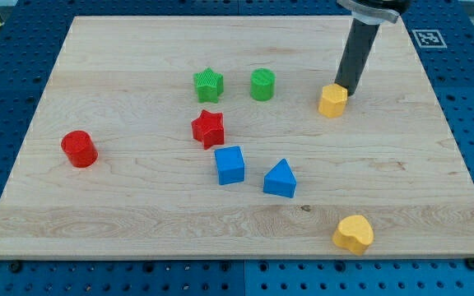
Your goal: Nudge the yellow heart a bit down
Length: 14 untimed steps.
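The yellow heart (353, 233) lies near the board's bottom edge at the view's lower right. My tip (346, 87) is far above it, at the upper right. The tip rests against the upper right side of a second yellow block, a pentagon-like one (332, 101). The dark rod leans up and to the right out of the view's top. The heart stands apart from every other block.
A green star (209, 85) and a green cylinder (262, 85) sit at upper centre. A red star (208, 127), a blue cube (230, 165) and a blue triangle (280, 178) sit mid-board. A red cylinder (79, 149) is at the left. The wooden board (434, 156) ends just below the heart.
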Motion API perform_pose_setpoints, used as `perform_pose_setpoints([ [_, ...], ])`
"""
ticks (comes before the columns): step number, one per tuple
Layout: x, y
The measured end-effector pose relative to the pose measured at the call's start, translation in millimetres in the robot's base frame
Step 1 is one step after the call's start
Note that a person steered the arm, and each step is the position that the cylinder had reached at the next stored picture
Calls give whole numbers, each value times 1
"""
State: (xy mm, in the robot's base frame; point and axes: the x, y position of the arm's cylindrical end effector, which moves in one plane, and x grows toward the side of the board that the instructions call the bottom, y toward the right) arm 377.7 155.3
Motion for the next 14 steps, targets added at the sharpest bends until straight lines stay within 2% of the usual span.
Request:
perform_pose_setpoints([
  [1,0,0],
  [2,-3,27],
  [3,19,58],
  [6,201,63],
  [7,224,63],
  [9,224,62],
  [14,200,-32],
])
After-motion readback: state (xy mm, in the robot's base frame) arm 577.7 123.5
